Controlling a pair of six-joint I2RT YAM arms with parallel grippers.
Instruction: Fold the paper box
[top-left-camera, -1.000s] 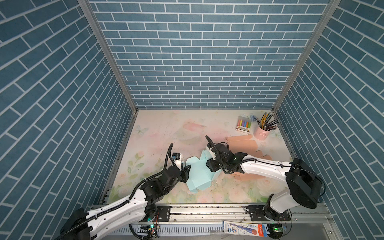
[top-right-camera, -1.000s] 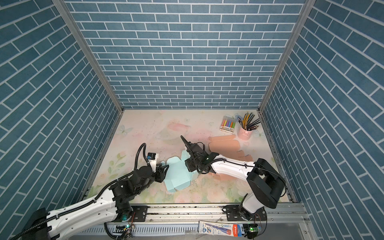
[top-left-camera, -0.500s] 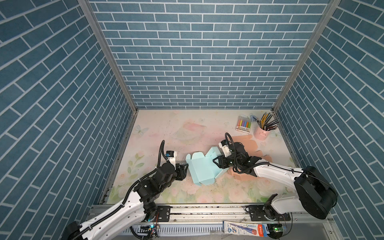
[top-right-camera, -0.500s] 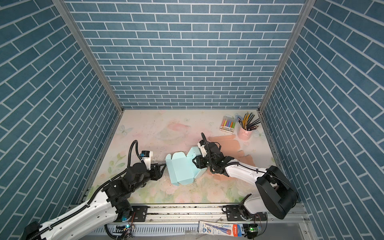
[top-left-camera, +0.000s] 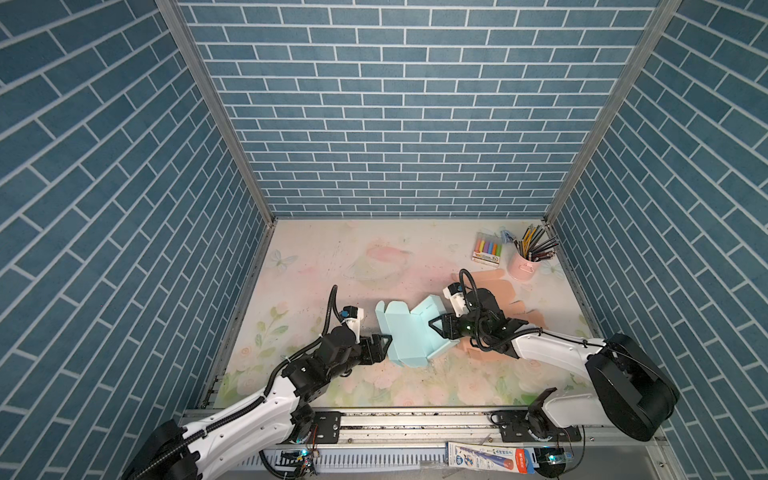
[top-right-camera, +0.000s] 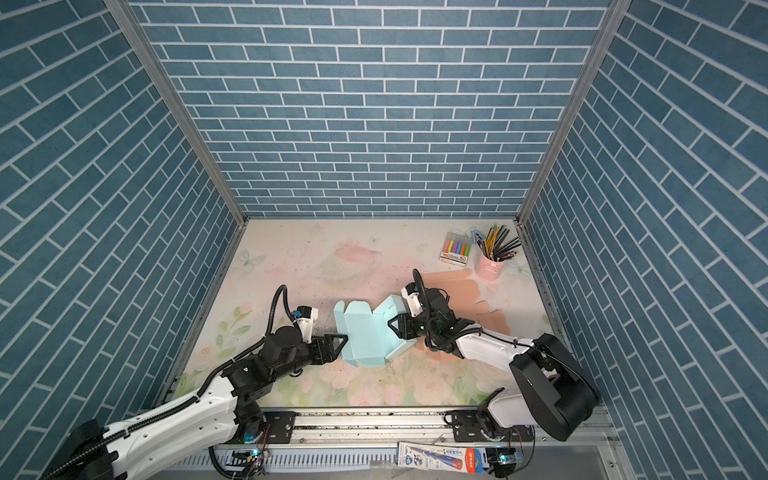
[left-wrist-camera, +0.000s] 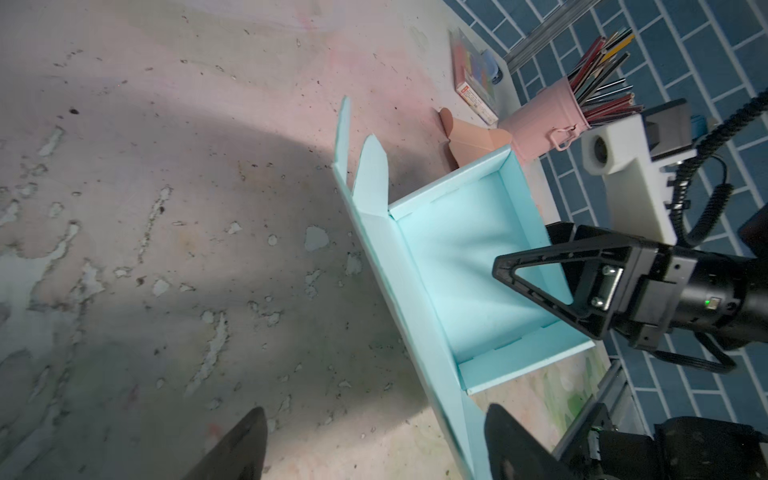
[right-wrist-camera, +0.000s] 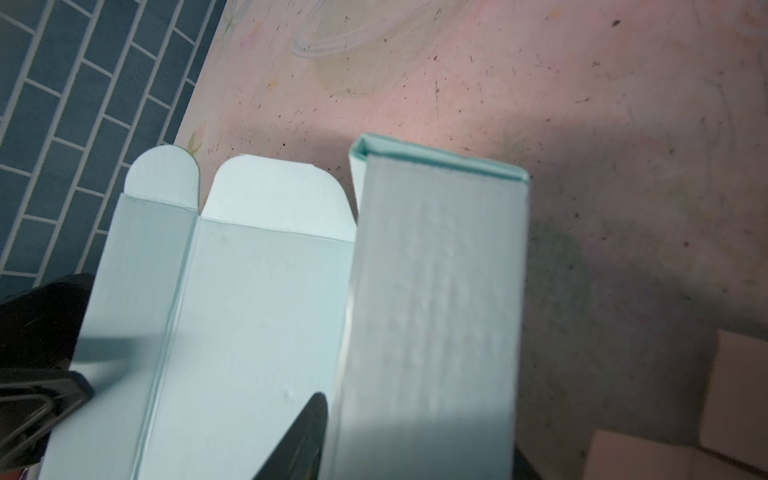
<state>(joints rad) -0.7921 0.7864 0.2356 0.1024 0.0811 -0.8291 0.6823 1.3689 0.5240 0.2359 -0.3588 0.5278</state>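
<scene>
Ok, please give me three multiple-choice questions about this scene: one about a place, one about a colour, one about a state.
1. Where does the pink cup stand?
A) far right corner of the table
B) middle of the table
C) near left edge

2. What colour is the paper box?
A) yellow
B) black
C) light blue

3. How is the left hand?
A) shut on the cup
B) open
C) out of view

Answers:
1 A, in both top views the cup stands by the far right wall corner.
2 C, its walls and flaps are all light blue.
3 B, its fingers stand wide apart in the left wrist view.
</scene>
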